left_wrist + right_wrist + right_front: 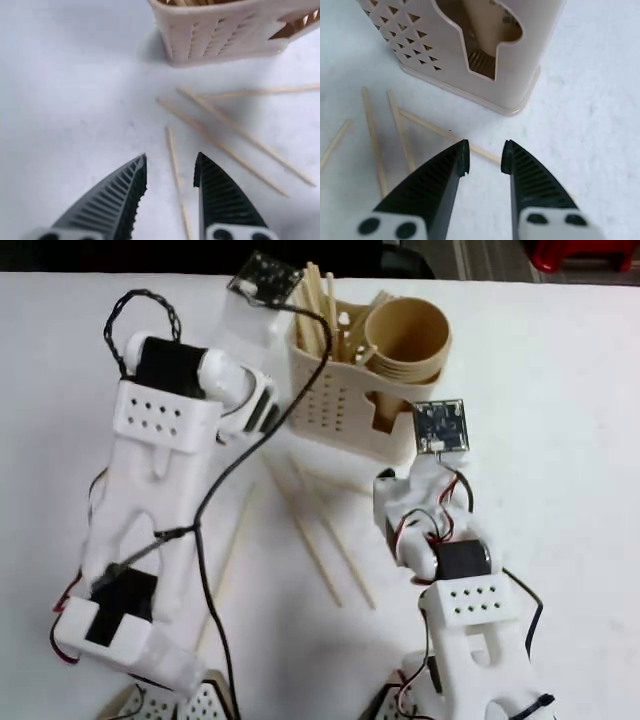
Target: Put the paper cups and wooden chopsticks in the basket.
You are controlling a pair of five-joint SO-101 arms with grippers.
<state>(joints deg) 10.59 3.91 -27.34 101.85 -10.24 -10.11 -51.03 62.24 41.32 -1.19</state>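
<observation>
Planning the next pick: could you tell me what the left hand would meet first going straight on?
Probably the thin wooden chopstick lying between the left hand's open fingertips, then the white table.

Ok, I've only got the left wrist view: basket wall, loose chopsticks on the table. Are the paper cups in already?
Observer: Yes, the stacked paper cups stand in one end of the basket.
Operator: Where's the right gripper?
Observer: The right gripper is open, low by a loose chopstick beside the basket's cut-out side.
Operator: Any chopsticks inside?
Observer: Several chopsticks stand in the basket's other end.
</observation>
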